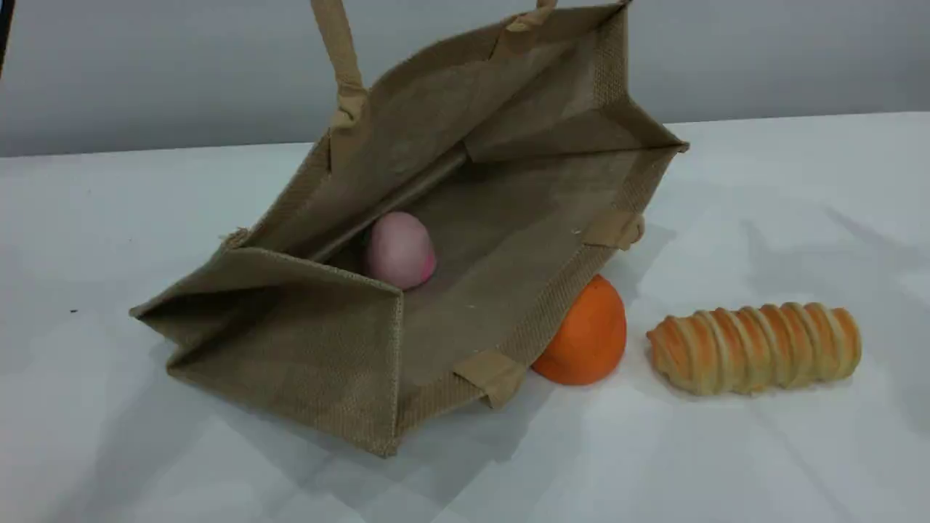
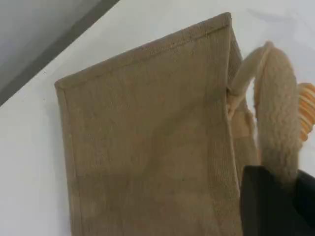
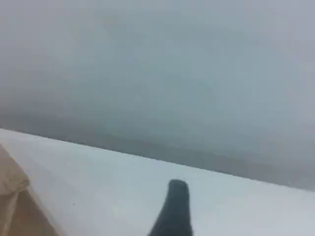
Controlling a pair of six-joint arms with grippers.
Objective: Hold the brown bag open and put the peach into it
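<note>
The brown bag (image 1: 305, 363) lies tilted on the white table with its mouth wide open toward the camera. Its upper side is pulled up by one handle (image 1: 341, 58), which runs out of the top of the scene view. The pale pink peach (image 1: 399, 250) rests inside the bag, against the inner fold. In the left wrist view my left gripper (image 2: 288, 191) is shut on the thick rope-like handle (image 2: 278, 113), above the bag's flat side (image 2: 147, 137). The right wrist view shows only one dark fingertip (image 3: 173, 206) of the right gripper over the table, holding nothing, beside a bag corner (image 3: 15, 206).
An orange fruit (image 1: 585, 334) sits tucked against the bag's lower rim on the right. A striped bread roll (image 1: 755, 347) lies further right; its end shows in the left wrist view (image 2: 307, 110). A grey wall runs behind the table.
</note>
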